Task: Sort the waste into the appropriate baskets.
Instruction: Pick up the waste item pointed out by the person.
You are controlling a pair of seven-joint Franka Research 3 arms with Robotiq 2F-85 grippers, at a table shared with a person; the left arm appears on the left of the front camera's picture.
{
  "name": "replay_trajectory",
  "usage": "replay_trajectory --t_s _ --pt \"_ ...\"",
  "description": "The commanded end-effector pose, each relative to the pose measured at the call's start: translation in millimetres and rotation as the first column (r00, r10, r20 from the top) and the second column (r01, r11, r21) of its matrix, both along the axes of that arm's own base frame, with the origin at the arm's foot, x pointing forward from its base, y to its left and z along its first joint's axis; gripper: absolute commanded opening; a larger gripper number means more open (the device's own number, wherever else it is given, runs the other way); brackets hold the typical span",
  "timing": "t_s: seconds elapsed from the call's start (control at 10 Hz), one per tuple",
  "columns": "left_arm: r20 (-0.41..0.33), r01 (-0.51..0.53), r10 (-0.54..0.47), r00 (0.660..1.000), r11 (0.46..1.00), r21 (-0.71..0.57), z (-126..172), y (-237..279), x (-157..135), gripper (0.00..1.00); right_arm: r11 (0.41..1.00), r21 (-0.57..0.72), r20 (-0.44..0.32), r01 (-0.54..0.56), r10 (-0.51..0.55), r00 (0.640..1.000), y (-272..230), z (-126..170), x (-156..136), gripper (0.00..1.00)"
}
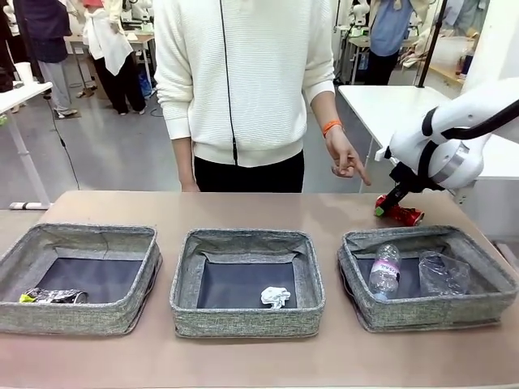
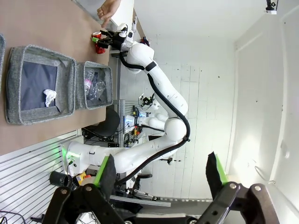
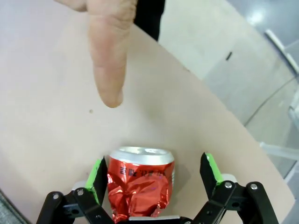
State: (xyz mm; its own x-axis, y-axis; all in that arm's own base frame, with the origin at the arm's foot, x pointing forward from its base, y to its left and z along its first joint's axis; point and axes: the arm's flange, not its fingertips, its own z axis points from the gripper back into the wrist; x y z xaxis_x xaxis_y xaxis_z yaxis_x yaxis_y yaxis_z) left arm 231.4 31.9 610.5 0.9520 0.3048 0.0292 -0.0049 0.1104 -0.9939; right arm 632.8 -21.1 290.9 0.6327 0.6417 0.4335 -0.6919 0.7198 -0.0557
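Crushed red can (image 3: 140, 184) lies on its side on the bare table (image 1: 243, 207), behind the right-hand basket (image 1: 495, 284) and outside all 3 baskets. It is the 1 piece of waste you have not yet sorted.

1. Right gripper (image 3: 154, 175): note that its jaws stand fully spread with the can between them. The left green pad (image 3: 99, 175) is at or just beside the can's side; the other pad is apart from it. Nothing is gripped. The fingers straddle the can's narrower width, which suits a squeeze across the crumpled body.

2. Person's hand (image 1: 347, 160): a finger (image 3: 108, 51) points down at the table just beyond the can's silver end. Read this as a cue marking the can as the next item.

3. Baskets: the left basket (image 1: 16, 267) holds the dark printed can (image 1: 53, 297). The middle basket (image 1: 182, 284) holds the crumpled white paper ball (image 1: 275, 297). The right-hand basket holds the blue-capped bottle (image 1: 384, 271) and the clear plastic cup (image 1: 443, 274). Judging by this grouping, the red can belongs with the other can in the left basket, so expect a long carry across the table.

4. Left gripper (image 2: 161, 175): its jaws are spread wide and hold nothing. It is raised well clear of the table, leaving the workspace free.
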Motion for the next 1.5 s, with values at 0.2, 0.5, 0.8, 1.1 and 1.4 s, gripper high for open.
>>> replay_trajectory --t_s 0.2,0.5,0.8,1.1,1.4 --pt "0.015 0.006 -0.006 1.0 1.0 -0.012 3.2 -0.1 0.3 1.0 1.0 0.006 -0.007 -0.012 0.012 1.0 -4.4 2.7 2.6 1.0" --pt "0.015 0.006 -0.006 1.0 1.0 -0.012 3.2 -0.1 0.3 1.0 1.0 0.0 -0.021 -0.003 0.003 1.0 -7.1 5.8 2.1 0.41" --pt "0.015 0.006 -0.006 1.0 1.0 -0.012 3.2 -0.1 0.3 1.0 1.0 0.002 -0.047 0.006 -0.006 0.999 -8.3 6.8 1.8 0.36" --pt "0.015 0.006 -0.006 1.0 1.0 -0.012 3.2 -0.1 0.3 1.0 1.0 0.0 -0.048 0.029 -0.029 0.998 -10.1 8.0 2.6 0.0" --pt "0.015 0.006 -0.006 1.0 1.0 -0.012 3.2 -0.1 0.3 1.0 1.0 -0.003 -0.075 0.024 -0.024 0.997 -8.4 6.1 4.6 0.0"
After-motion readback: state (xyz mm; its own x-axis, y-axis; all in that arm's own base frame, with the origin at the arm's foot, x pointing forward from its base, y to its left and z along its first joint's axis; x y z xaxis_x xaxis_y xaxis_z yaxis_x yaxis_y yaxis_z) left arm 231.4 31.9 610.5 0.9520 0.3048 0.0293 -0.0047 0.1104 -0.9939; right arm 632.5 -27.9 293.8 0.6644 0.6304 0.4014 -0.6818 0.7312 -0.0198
